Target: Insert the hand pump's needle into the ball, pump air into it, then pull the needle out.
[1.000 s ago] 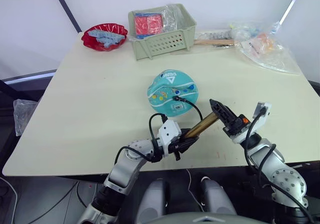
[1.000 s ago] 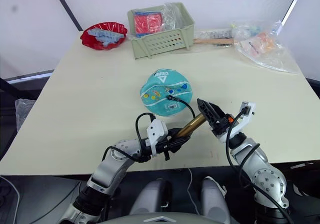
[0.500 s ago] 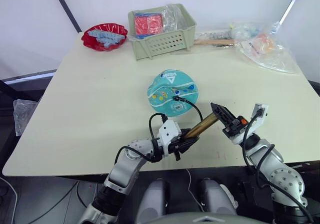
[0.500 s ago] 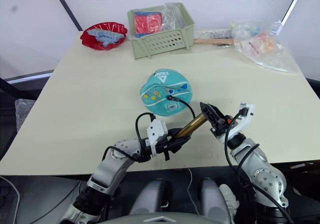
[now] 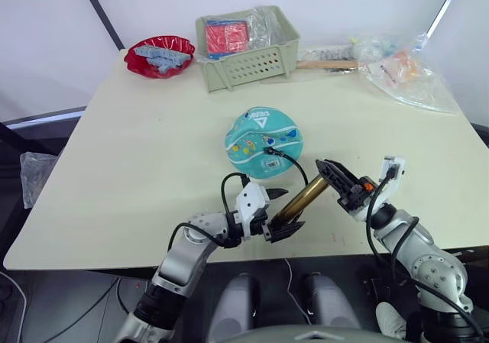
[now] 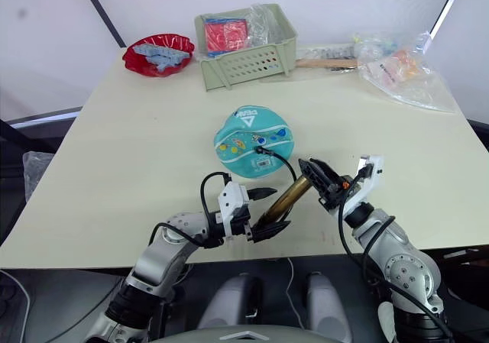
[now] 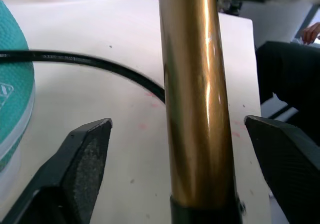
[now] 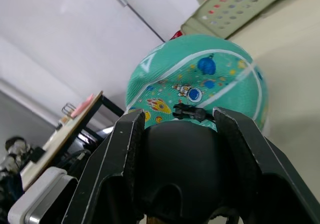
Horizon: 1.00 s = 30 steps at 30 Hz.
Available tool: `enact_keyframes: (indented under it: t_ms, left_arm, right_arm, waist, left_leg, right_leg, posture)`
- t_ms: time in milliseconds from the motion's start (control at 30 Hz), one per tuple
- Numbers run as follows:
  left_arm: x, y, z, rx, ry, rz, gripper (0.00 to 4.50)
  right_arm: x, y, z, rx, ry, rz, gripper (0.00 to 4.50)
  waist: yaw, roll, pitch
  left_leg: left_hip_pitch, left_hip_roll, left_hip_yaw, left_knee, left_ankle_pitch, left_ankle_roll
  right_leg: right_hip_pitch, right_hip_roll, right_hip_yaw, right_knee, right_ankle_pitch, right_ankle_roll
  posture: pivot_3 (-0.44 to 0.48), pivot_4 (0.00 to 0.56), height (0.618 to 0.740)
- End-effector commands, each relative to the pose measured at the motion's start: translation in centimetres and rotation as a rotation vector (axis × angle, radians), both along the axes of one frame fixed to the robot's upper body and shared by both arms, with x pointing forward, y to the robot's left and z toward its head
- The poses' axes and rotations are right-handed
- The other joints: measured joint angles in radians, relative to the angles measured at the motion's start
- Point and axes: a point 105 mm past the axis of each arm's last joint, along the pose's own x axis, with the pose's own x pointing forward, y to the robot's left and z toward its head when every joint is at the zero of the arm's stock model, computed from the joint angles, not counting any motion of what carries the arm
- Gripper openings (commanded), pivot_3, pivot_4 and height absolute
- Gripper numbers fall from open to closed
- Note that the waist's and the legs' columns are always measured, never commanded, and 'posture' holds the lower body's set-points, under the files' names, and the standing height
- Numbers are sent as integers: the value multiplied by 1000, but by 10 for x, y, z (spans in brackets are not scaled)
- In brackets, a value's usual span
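The teal ball (image 5: 263, 138) lies in the middle of the table. The needle (image 5: 270, 151) with its black fitting sticks into the ball's near side, and the black hose (image 5: 298, 167) arcs back to the hand pump (image 5: 306, 196). The pump's gold barrel slants above the table's front edge. My left gripper (image 5: 289, 210) is open, with a finger (image 7: 85, 156) standing clear on each side of the barrel (image 7: 195, 109) near the black foot end. My right gripper (image 5: 330, 173) is shut on the pump's black T-handle (image 8: 180, 169).
A green basket (image 5: 284, 51) holding a red packet stands at the back. To its left is a red bowl (image 5: 136, 59), and plastic bags (image 5: 405, 72) lie at the back right. The table's front edge (image 5: 114, 259) runs just below both grippers.
My left gripper has opened and let go of the pump's foot end. My right gripper has closed on the T-handle and shifted slightly left.
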Motion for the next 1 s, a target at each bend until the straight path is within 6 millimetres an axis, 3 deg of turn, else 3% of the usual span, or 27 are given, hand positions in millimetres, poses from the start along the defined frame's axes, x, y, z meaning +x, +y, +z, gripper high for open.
enact_keyframes:
  t_ms: [33,267,533,1000]
  left_arm:
    - [-10,4,9,-15,25,-104,4359]
    - [-18,16,5,84,100,-242,4359]
    - [-8,15,-4,167,184,-282,4359]
    - [9,7,-6,178,207,-264,4359]
  right_arm:
    - [-7,9,24,-54,-140,65,1673]
    - [-8,18,38,-193,-254,142,1673]
    - [-12,34,54,-342,-395,237,1673]
    - [-21,43,54,-414,-465,294,1673]
  waist:
    - [-1,0,0]
    - [0,0,0]
    - [0,0,0]
    - [1,0,0]
  left_leg:
    - [0,0,0,0,0,0]
    - [-1,0,0,0,0,0]
    - [-3,0,-1,0,0,0]
    - [-4,-1,-2,1,0,0]
  right_leg:
    - [0,0,0,0,0,0]
    - [-1,0,-1,0,0,0]
    - [-2,0,-1,0,0,0]
    - [-3,0,-2,0,0,0]
  posture:
    - [0,150,738]
    - [0,150,738]
    - [0,150,738]
    - [0,150,738]
